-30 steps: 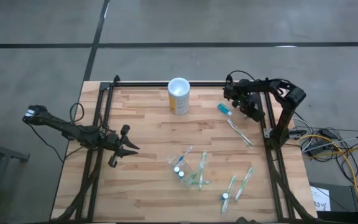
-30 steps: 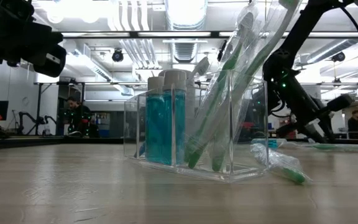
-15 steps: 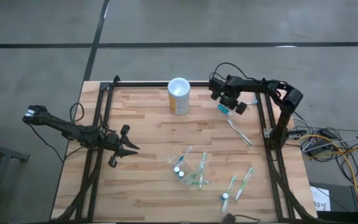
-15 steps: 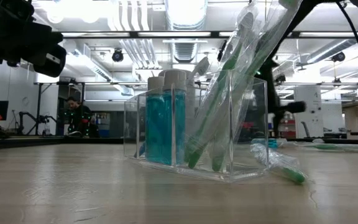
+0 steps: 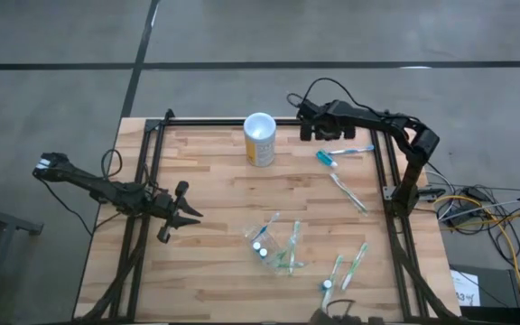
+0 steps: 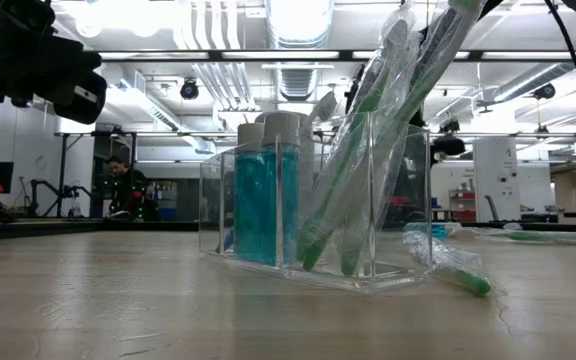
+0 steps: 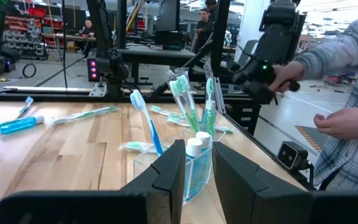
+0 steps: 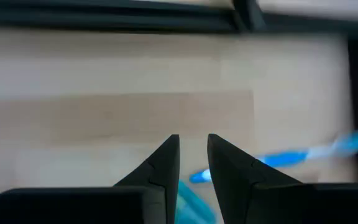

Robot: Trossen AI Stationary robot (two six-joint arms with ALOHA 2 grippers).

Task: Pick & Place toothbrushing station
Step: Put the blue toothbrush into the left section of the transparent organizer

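Working over the wooden table (image 5: 206,190), the robot appears to be in the approach or search step, with nothing picked up so far. Taking the yellow cup (image 5: 259,140) as the landmark, the right gripper (image 5: 317,132) is hovering just to the cup's right near the table's far edge, its fingers (image 8: 166,163) standing narrowly apart with only bare wood between them and a blue toothbrush (image 5: 354,150) lying a little past the tips. The left gripper (image 5: 186,215) is waiting well down and to the left of the cup, its jaws also narrowly parted and holding nothing. The toothbrushing station (image 5: 276,246), a clear holder already carrying two blue-filled tubes (image 6: 264,190) and several wrapped green toothbrushes (image 6: 368,130), is sitting well below the cup toward the near edge, apart from both grippers and closer to the left one, which is looking straight at it in its wrist view. A small blue tube (image 5: 326,159) is lying just below the right gripper. By my reading, the next move is calling for the right gripper to drop onto one of the loose items beside it, or for either arm to travel to the station, opening wider first.
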